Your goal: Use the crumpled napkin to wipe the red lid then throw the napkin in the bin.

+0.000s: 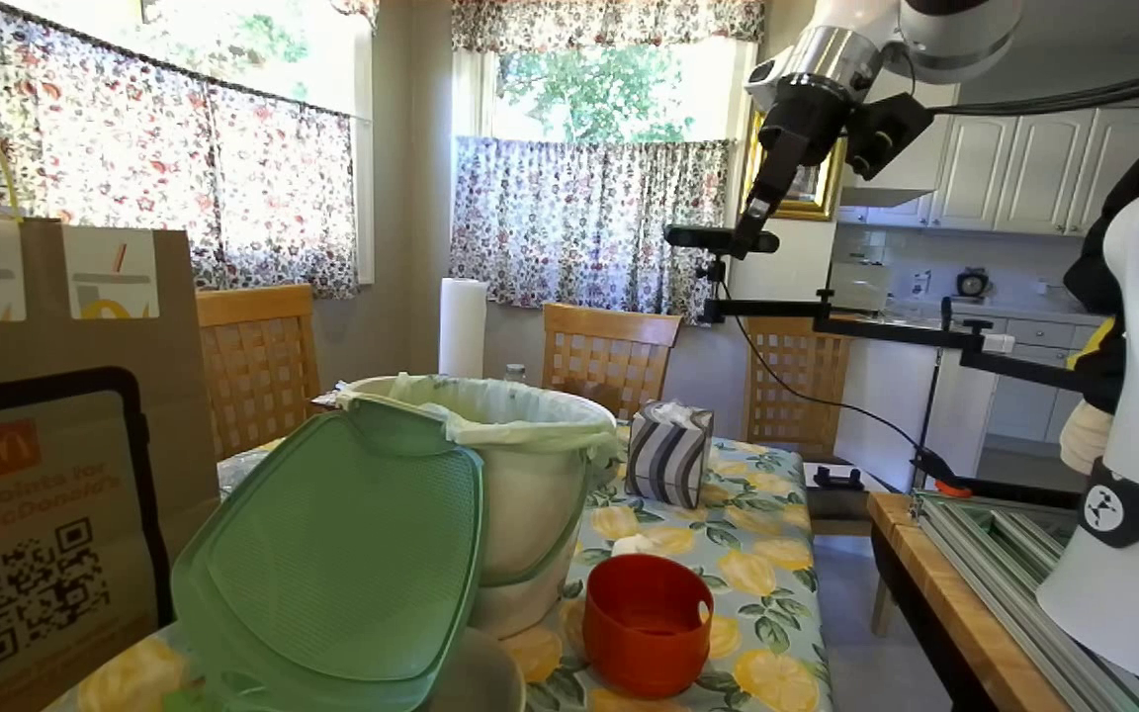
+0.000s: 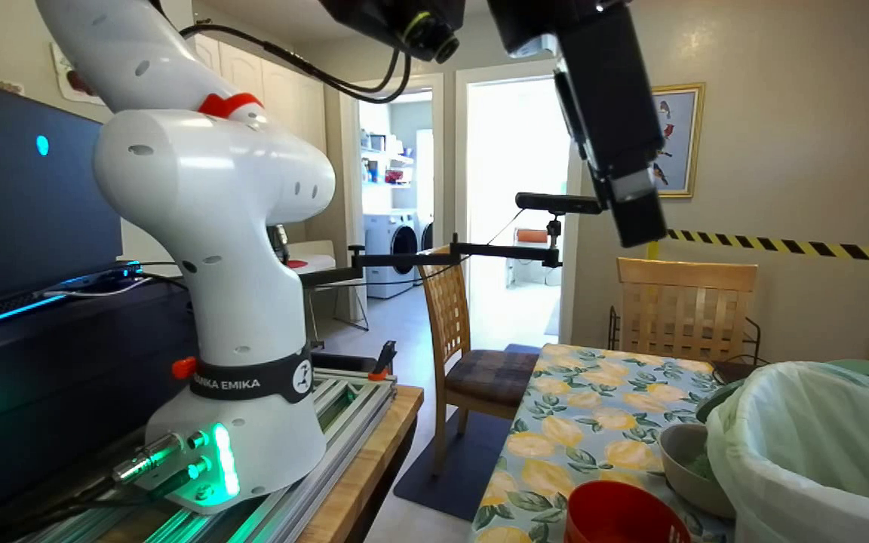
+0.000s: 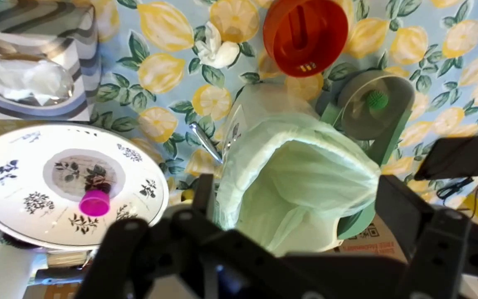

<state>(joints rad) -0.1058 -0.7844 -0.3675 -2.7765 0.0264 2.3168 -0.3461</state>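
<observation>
The red lid [image 1: 649,623] is a round red-orange piece with a tall rim on the lemon-patterned tablecloth. It also shows in an exterior view [image 2: 623,516] and in the wrist view [image 3: 305,37]. The crumpled white napkin [image 3: 217,47] lies on the cloth beside it, and partly shows behind it in an exterior view [image 1: 634,544]. The bin [image 1: 530,504] stands close by with its bag-lined mouth open; its rim shows in the wrist view [image 3: 259,158]. The green cover [image 1: 342,564] leans against it. My gripper [image 3: 297,197] is open and empty, high above the table.
A striped tissue box [image 1: 668,455], a white patterned plate [image 3: 23,224] with a pink cup [image 3: 94,203], a grey bowl [image 2: 695,467] and a brown paper bag [image 1: 65,346] stand around the bin. A camera arm [image 1: 777,308] reaches out at the table's edge.
</observation>
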